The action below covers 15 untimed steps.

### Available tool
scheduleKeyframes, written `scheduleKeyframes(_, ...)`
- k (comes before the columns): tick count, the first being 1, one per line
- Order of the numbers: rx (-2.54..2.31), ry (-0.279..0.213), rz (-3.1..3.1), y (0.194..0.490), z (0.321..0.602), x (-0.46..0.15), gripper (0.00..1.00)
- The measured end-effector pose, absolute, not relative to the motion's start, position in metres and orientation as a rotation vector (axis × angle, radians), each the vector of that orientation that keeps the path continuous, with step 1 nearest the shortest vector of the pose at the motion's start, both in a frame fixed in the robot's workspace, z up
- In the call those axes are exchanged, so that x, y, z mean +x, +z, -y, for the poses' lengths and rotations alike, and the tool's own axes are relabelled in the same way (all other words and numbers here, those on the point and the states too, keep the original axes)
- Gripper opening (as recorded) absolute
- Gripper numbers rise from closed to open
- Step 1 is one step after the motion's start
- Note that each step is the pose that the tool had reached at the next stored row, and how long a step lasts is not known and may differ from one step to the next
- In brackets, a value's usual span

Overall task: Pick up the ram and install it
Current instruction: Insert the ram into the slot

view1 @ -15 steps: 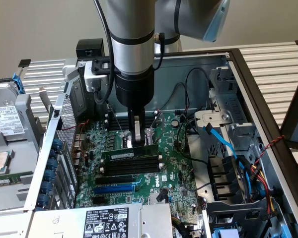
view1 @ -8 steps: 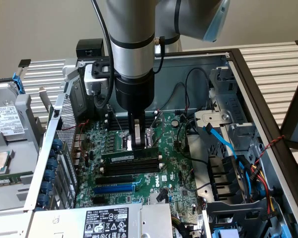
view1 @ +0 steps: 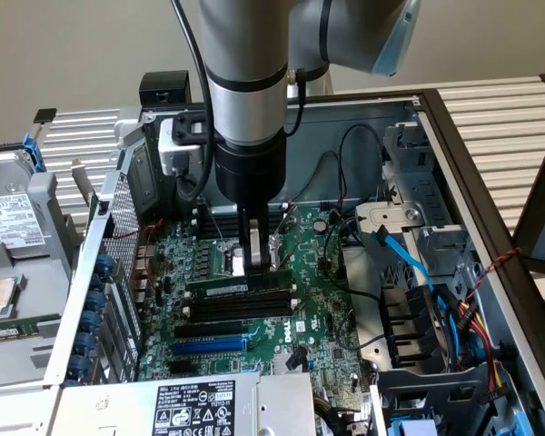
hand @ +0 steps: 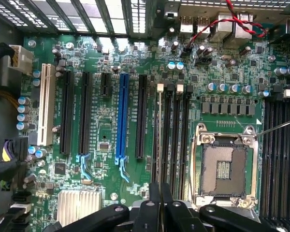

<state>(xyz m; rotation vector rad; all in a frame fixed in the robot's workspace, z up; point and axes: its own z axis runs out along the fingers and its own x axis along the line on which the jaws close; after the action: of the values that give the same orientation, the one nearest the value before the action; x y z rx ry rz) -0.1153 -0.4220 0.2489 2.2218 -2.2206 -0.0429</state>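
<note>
as it holds the ram (view1: 220, 288), the end effector (view1: 256, 267) is pinched narrow.

Exterior view oblique, wrist view close, seemingly overhead, shared motherboard (view1: 331, 300) (hand: 106, 116)

The motherboard (hand: 99, 123) is seen in green, one slot (hand: 122, 116) in blue, the ram (view1: 220, 288) in green with a pale label.

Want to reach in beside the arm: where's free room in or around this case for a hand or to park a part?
Free: slatted tabletop past the case edge on the exterior view's right; board patch between the memory slots and the cable bundle. Crowded: around the tool and ram; the exterior view's left, taken by a hard drive.
</note>
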Motion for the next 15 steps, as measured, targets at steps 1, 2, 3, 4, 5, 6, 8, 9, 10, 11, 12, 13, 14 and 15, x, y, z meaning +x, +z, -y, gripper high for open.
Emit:
scheduleKeyframes(1,2.217,-0.051,2.219,0.2482,0.4221,-0.1153,0.13)
scheduleKeyframes(2,2.211,-0.059,2.216,0.2479,0.4223,-0.1153,0.13)
scheduleKeyframes(3,2.206,-0.069,2.212,0.2475,0.4226,-0.1153,0.13)
scheduleKeyframes(4,2.202,-0.075,2.210,0.2473,0.4227,-0.1153,0.13)
scheduleKeyframes(5,2.200,-0.078,2.209,0.2472,0.4228,-0.1151,0.13)
scheduleKeyframes(6,2.199,-0.080,2.209,0.2470,0.4229,-0.1148,0.13)
scheduleKeyframes(8,2.198,-0.081,2.210,0.2462,0.4229,-0.1138,0.13)
scheduleKeyframes(9,2.198,-0.081,2.211,0.2456,0.4229,-0.1133,0.13)
scheduleKeyframes(10,2.197,-0.082,2.212,0.2447,0.4229,-0.1127,0.13)
scheduleKeyframes(11,2.197,-0.084,2.212,0.2437,0.4229,-0.1120,0.13)
scheduleKeyframes(12,2.196,-0.085,2.213,0.2427,0.4229,-0.1117,0.13)
scheduleKeyframes(13,2.195,-0.086,2.214,0.2422,0.4229,-0.1117,0.13)
scheduleKeyframes(14,2.194,-0.087,2.214,0.2420,0.4229,-0.1118,0.13)
scheduleKeyframes(15,2.193,-0.089,2.214,0.2418,0.4229,-0.1117,0.13)
